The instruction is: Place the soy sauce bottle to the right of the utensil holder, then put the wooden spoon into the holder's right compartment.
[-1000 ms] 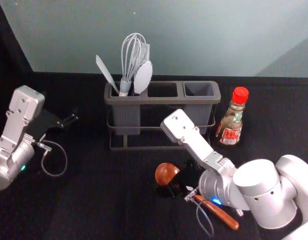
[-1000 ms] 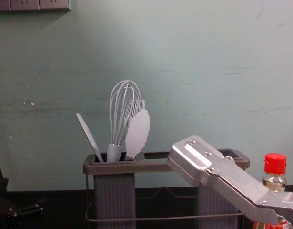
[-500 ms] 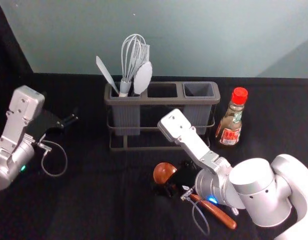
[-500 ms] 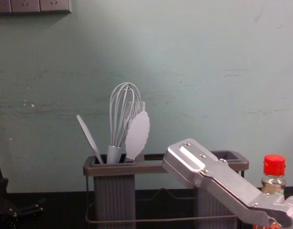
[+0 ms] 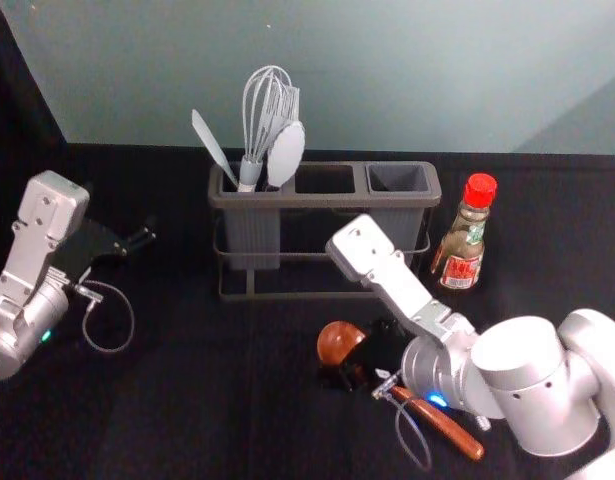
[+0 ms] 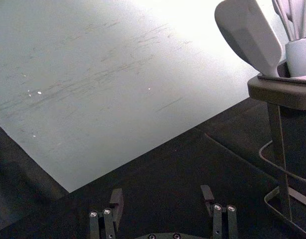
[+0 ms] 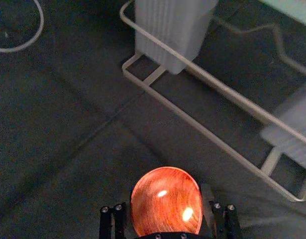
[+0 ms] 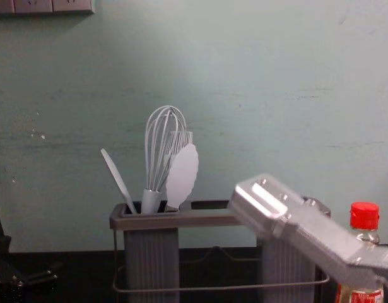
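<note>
Spoon (image 5: 339, 343) clamped in my R gripper (image 7: 167, 195) near holder (image 5: 332, 202), soy btl (image 5: 460, 255) right of it, L gripper (image 6: 161, 193) parked left, fingers (image 6: 117, 203) apart; off-ctr grip may let handle (image 5: 449, 430) swing into soy btl.

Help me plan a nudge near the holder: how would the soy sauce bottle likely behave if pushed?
The soy sauce bottle looks stiff: its see-through wall suggests glass or hard plastic. It stands upright, tall and slim, so a push at the red cap may tip it. Its rounded body could roll if toppled.
</note>
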